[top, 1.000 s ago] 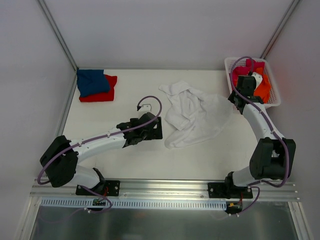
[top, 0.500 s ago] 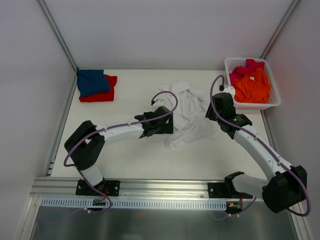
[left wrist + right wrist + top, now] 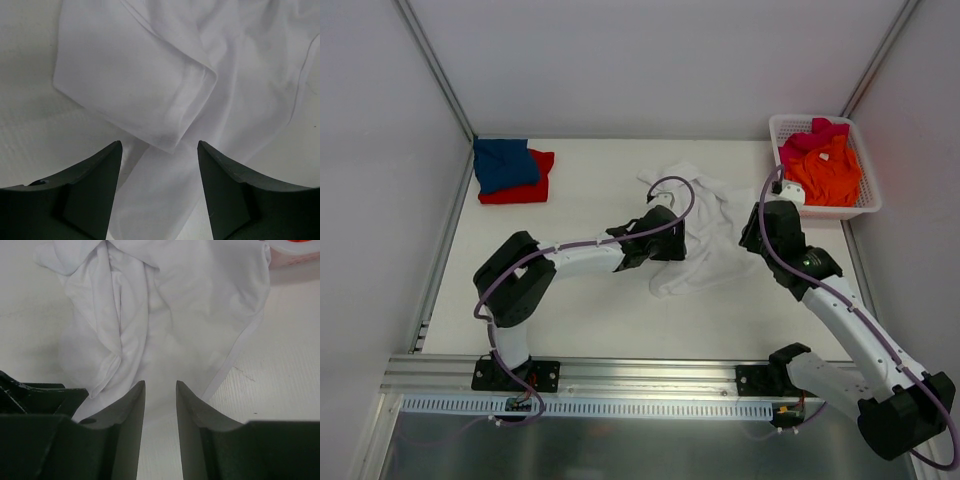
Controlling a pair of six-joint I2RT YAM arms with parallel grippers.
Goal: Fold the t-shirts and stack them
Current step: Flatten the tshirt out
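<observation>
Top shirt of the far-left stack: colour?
Blue t-shirt, lying on a red t-shirt; top external view shows it best.

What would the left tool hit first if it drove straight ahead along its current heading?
The white t-shirt: a folded hem corner sits directly ahead of the left tool, about level with its open fingertips. Depth is unclear, so it may already touch the cloth.
</observation>
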